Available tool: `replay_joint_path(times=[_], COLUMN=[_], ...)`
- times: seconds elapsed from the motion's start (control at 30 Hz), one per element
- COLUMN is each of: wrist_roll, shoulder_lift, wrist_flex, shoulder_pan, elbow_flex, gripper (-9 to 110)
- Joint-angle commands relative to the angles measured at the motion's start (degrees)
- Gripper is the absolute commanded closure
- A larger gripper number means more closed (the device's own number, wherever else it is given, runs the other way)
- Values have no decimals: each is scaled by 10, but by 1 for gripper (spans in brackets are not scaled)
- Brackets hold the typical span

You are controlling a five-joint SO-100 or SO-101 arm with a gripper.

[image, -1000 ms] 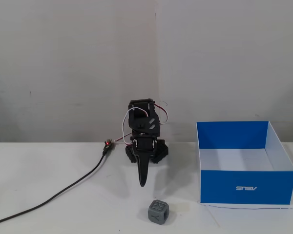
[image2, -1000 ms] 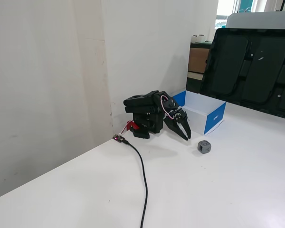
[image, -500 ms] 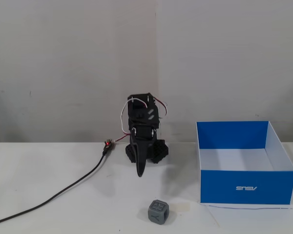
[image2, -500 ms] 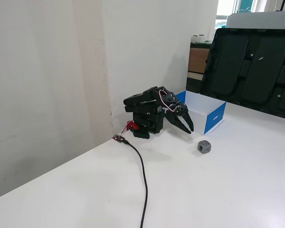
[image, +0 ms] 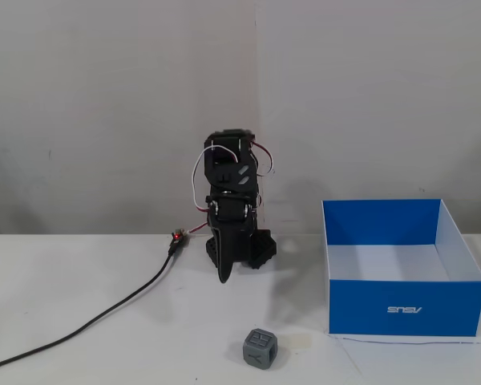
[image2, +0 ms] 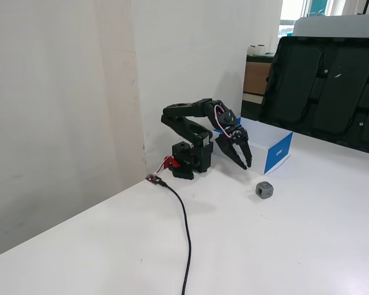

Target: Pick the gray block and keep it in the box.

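The gray block (image: 260, 348) is a small dark-gray cube with recessed patterns, sitting on the white table near the front edge; it also shows in a fixed view (image2: 264, 190). The blue box (image: 406, 309) with a white interior stands open to the block's right, and shows behind the arm in a fixed view (image2: 278, 153). My gripper (image: 224, 277) points down at the table, its jaws together and empty. It hangs behind and to the left of the block, well apart from it, and shows tilted toward the block in a fixed view (image2: 245, 163).
A black cable (image: 104, 317) runs from the arm's base across the table to the front left, also in a fixed view (image2: 184, 227). A wall stands right behind the arm. A large black panel (image2: 326, 80) leans beyond the box.
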Motion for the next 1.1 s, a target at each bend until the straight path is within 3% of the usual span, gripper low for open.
replay_joint_path(times=[0.0,0.87,1.07], wrist_roll=[-31,-133,-242], shoulder_lift=[-23,-345,-380], wrist_flex=[-35,-11,-11], shoulder_pan=[4,-20,-35], elbow_flex=[-60,-257,-276], gripper=[101,101,101])
